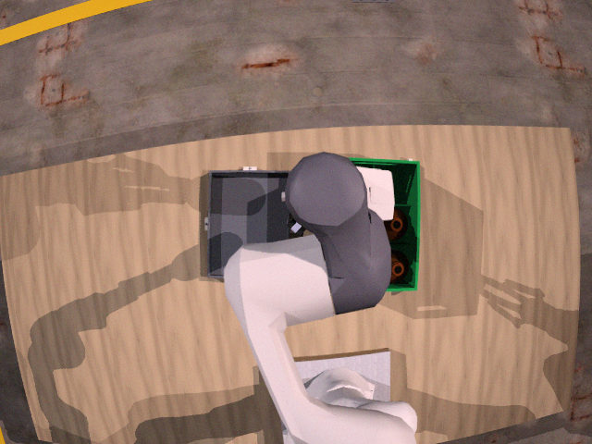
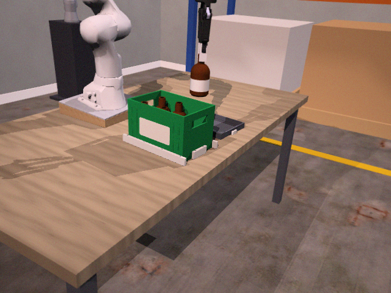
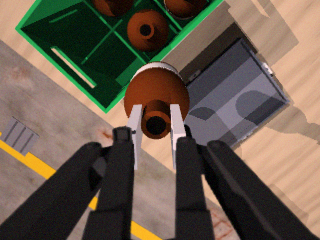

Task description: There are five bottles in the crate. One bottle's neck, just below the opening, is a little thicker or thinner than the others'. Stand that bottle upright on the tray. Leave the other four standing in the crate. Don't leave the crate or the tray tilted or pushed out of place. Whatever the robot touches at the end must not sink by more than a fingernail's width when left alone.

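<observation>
My gripper is shut on the neck of a brown bottle with a white label and holds it upright, high in the air. In the wrist view the bottle hangs over the gap between the green crate and the dark grey tray. The crate stands on the table with other brown bottles upright inside; two of them show in the top view. The tray lies left of the crate there, and my arm hides part of both.
White stops border the crate's base. My robot base stands on a block at the back of the table. The table edge runs close beside the tray. Large boxes stand behind the table.
</observation>
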### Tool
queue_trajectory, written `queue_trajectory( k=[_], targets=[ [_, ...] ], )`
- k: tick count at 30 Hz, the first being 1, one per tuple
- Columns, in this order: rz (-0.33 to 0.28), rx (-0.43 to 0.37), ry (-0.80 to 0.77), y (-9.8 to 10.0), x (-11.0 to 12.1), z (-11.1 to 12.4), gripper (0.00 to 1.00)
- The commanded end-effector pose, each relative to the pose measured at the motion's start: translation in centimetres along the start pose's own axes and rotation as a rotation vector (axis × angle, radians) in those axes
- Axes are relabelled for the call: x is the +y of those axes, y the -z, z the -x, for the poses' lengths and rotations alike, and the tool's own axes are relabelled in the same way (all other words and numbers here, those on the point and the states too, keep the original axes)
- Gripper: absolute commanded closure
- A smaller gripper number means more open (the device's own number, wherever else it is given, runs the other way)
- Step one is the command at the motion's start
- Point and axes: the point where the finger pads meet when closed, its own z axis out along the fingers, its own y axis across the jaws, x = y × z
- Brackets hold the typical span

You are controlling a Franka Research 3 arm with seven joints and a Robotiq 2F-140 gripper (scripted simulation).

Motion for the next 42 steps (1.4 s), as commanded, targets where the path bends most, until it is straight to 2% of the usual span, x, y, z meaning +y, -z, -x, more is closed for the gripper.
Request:
queue_trajectory(
  k=[1,15,42],
  targets=[
    [0.001,-0.006,-0.033,0.2,0.6,0.4,0.9],
    [0.001,-0.006,-0.033,0.2,3.7,2.2,0.9],
    [0.001,-0.006,-0.033,0.2,8.0,4.8,0.9]
  ],
)
